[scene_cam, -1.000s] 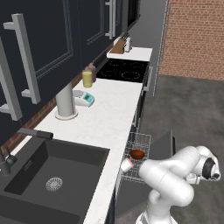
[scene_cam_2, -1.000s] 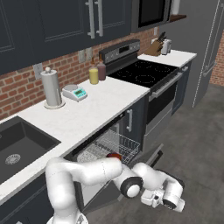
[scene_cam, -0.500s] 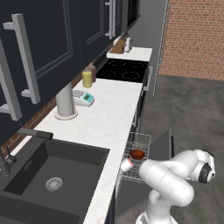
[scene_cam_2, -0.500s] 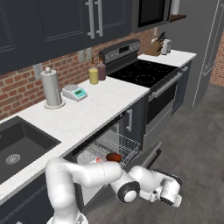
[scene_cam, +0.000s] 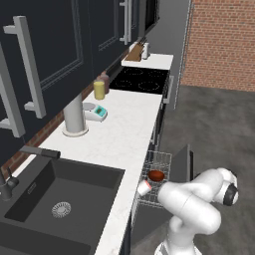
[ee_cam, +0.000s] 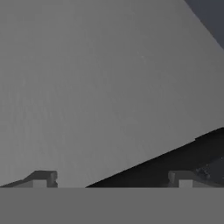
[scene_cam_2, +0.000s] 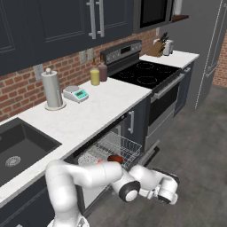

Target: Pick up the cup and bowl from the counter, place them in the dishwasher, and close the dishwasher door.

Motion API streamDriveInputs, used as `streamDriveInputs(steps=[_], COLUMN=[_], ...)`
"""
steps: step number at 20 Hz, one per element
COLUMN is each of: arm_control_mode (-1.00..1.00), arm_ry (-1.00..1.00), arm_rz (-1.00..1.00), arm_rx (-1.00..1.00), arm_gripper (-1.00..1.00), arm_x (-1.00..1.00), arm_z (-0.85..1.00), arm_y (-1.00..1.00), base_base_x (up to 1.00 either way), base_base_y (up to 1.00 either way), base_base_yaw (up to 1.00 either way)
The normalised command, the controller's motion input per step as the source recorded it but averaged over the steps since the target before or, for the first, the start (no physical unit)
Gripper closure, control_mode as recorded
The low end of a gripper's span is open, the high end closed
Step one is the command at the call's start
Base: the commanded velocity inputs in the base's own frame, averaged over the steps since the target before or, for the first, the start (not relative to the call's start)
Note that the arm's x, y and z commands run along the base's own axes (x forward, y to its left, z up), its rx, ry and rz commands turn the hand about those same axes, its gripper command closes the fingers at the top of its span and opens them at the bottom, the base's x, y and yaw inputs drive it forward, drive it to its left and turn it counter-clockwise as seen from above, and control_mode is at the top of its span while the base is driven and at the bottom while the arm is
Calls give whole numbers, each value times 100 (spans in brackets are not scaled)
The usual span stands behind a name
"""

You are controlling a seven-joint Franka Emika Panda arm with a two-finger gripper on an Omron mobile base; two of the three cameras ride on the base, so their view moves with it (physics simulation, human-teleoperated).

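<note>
We have the cup (scene_cam: pixel 144 187) and the bowl (scene_cam: pixel 156 175) both lying in the dishwasher (scene_cam_2: pixel 111 148) rack, off the surface (scene_cam: pixel 124 130) — so we judge only the door (scene_cam: pixel 182 163) is left. Our jaws stand wide and hold nothing, low by the floor; we are already under the door and swinging it up; next we need to keep pushing it shut.

counter (scene_cam: pixel 130 130): white marbled stone; rack (scene_cam_2: pixel 116 148): silvery wire; bowl (scene_cam: pixel 156 175): glossy red-brown

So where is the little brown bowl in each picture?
Left base view: the bowl sits low and right of middle, in the dishwasher's wire rack, above the white arm.
Right base view: the bowl sits below the middle, at the rack's near edge.
Hand view: it looks at a flat grey surface instead.
Shared landmark: the wire rack.
</note>
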Motion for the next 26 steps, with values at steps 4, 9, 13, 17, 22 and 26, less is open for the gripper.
streamDriveInputs(steps=[4,9,13,17,22,26], arm_control_mode=[-100,-100,-100,-100,-100,-100], arm_ry=[0,0,0,0,0,0], arm_rz=[0,0,0,0,0,-2], arm_rx=[4,1,0,-1,-5,-8], arm_gripper=[-100,-100,-100,-100,-100,-100], arm_x=[46,56,60,62,66,67], arm_z=[19,25,28,24,16,4], arm_y=[100,100,100,100,100,100], base_base_x=[0,0,0,0,0,0], base_base_y=[0,0,0,0,0,0], base_base_yaw=[0,0,0,0,0,0])
